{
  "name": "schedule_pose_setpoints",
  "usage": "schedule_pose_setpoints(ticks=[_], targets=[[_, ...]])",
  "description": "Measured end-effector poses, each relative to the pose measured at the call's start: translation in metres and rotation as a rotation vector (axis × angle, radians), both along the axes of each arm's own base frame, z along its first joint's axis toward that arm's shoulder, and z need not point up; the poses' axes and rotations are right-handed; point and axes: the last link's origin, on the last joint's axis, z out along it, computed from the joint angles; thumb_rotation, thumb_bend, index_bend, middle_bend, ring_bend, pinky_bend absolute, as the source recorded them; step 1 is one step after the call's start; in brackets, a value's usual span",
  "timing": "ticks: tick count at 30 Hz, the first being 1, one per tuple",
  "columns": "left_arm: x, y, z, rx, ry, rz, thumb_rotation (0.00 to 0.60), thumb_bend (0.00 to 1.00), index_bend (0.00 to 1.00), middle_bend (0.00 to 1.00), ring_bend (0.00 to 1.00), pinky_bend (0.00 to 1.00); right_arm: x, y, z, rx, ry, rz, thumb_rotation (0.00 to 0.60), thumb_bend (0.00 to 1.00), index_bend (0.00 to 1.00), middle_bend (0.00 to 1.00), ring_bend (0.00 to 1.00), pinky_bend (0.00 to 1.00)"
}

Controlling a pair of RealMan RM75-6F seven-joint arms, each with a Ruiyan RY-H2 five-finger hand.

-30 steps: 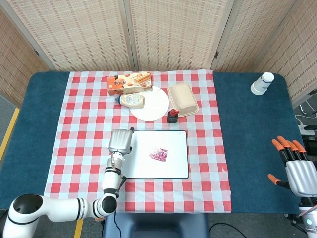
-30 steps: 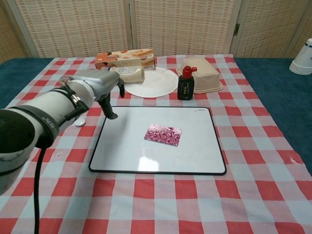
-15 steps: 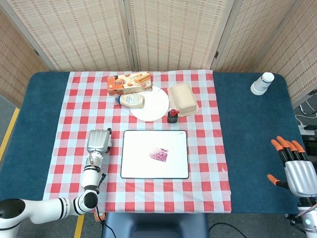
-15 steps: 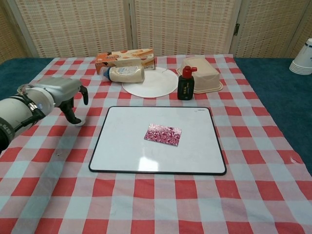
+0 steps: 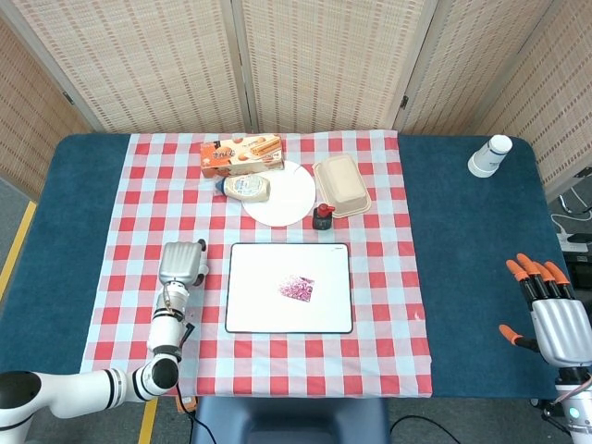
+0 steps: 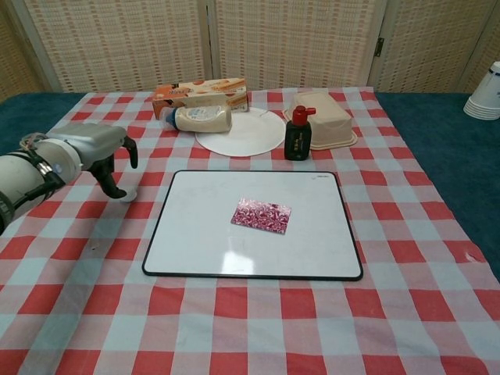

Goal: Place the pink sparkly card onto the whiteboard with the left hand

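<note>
Thin, stiff-looking pink sparkly card [image 6: 262, 215] lies flat on the black-framed whiteboard [image 6: 312, 258]; I'd pinch an edge, left hand [image 6: 98, 144] empty, fingers loosely curled

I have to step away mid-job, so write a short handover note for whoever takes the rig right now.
Left hand: holds nothing, fingers pointing forward over the cloth, left of the whiteboard.
Right hand: open, idle at the far right edge of the table.
Pink card: lying flat near the middle of the whiteboard, with no hand touching it.
Done: card is on the board and released.
Left: probably nothing but parking the left arm.
</note>
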Motion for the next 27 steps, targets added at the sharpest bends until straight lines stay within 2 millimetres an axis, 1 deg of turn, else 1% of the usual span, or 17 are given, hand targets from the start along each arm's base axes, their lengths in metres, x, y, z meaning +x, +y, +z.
schedule_pose_setpoints(ticks=[27], targets=[[-0.014, 0.003, 0.006, 0.002, 0.004, 0.048, 0.6, 0.25, 0.37, 1.0, 1.0, 1.0, -0.001, -0.001, 0.0, -0.001, -0.003, -0.005, 0.6, 0.0, 0.12, 0.03, 0.0, 0.1]])
